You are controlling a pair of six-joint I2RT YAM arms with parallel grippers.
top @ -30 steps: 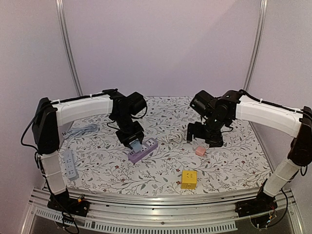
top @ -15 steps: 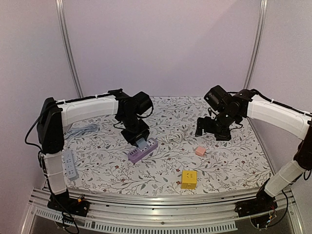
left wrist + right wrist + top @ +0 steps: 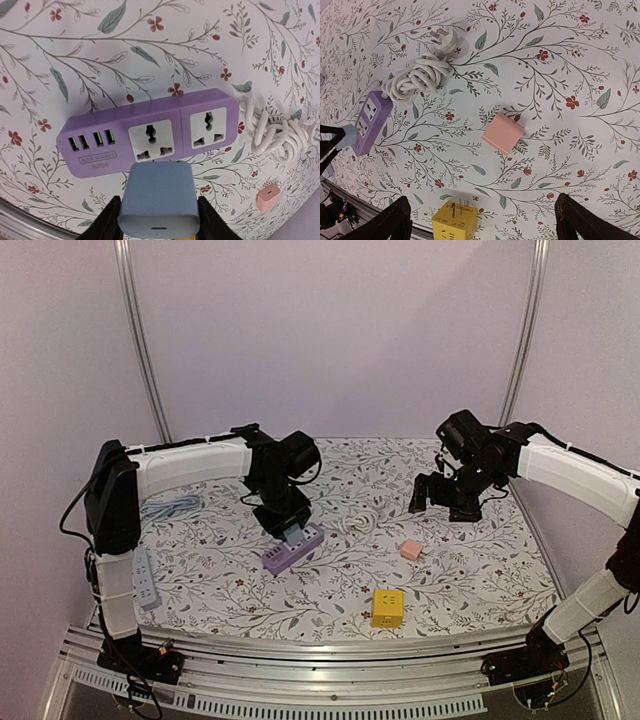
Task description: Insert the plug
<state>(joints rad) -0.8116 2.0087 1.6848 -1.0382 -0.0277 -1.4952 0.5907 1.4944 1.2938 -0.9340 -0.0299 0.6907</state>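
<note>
Left end effector (image 3: 160, 227) rightward, around plug (image 3: 159, 192)

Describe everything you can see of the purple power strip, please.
The purple power strip is a rounded bar of matte-looking plastic, lying flat on the floral tablecloth. Its top has two white sockets, both empty, and four USB ports at one end above a small label. A coiled white cord leaves the other end. The left gripper holds a blue plug over one long edge; contact cannot be judged.

Below me, the floral table (image 3: 480, 560) is carrying a purple power strip (image 3: 278, 558), coiled white cord (image 3: 358, 523), pink charger (image 3: 410, 550) and yellow cube (image 3: 388, 607).
</note>
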